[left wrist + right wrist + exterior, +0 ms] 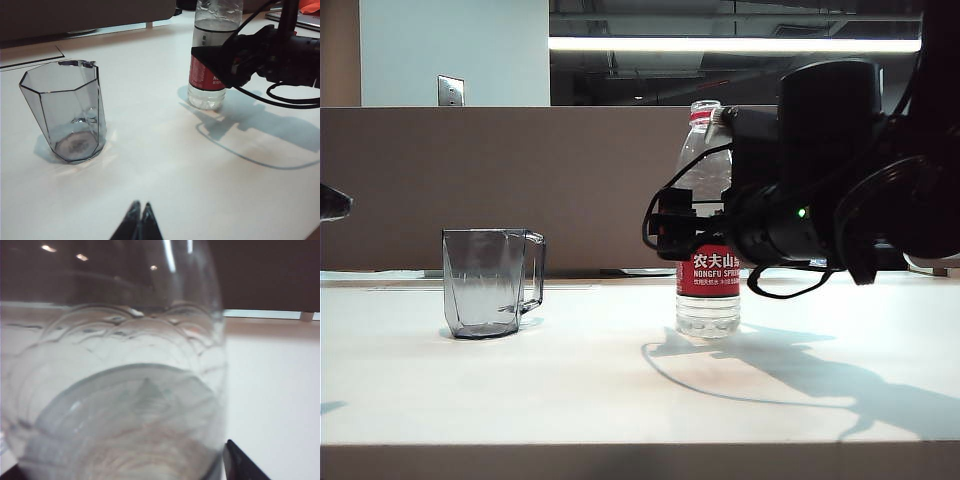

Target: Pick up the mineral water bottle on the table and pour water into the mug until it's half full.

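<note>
Left gripper [139,220] nearest, fingertips pressed together, idle above table [570,390]. Mug [490,283] empty, upright, left. Mineral water bottle [708,300] stands well right; right gripper [695,222] spread at label, unclosed. Step: grasp. Next: close squarely, lift upright.

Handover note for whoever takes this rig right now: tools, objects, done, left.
Right tool: open, level with the label of the tall clear plastic mineral water bottle, one finger showing beside the bottle; no grip visible yet.
Left tool: shut, low over the off-white table, away from the work.
Bottle: upright on the table, cap off, partly filled with clear water.
Short smoky-grey faceted mug: upright to the bottle's left, apart from it, looks empty.
Done: approach to the bottle.
Left: grasp, lift, pour to half full.
</note>
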Action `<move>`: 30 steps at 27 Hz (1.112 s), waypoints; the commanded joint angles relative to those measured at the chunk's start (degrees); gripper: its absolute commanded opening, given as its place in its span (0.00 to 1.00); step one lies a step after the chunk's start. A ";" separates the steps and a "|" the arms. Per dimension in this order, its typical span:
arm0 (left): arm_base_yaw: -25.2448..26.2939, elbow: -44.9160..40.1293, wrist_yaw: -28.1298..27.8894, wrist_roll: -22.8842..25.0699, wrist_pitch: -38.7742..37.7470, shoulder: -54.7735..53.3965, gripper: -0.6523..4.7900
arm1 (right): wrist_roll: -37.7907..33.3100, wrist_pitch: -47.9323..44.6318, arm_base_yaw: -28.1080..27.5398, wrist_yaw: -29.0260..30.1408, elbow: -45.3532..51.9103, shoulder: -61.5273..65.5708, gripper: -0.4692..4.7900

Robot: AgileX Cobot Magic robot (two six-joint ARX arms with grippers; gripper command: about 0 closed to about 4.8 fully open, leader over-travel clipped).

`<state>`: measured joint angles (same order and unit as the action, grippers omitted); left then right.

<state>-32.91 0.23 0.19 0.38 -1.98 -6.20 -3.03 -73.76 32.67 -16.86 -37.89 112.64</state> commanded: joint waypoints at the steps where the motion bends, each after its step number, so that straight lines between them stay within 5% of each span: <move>1: 0.02 0.17 0.04 0.02 0.74 -0.02 0.11 | -0.20 -0.92 -0.28 0.07 -1.73 1.14 1.00; 9: 0.02 0.17 0.02 0.02 0.77 -0.04 0.11 | -0.20 0.52 -0.61 0.50 -2.84 1.25 1.00; 14: 0.04 0.17 0.04 0.02 0.74 -0.04 0.11 | -0.20 0.59 -0.61 0.52 -2.84 1.25 0.70; 30: 0.07 0.17 0.04 0.02 0.74 0.11 0.11 | 0.09 1.60 -0.52 0.52 -2.84 1.20 0.70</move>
<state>-32.88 0.23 0.19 0.38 -1.98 -6.09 -3.05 -72.10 32.03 -16.45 -40.45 114.19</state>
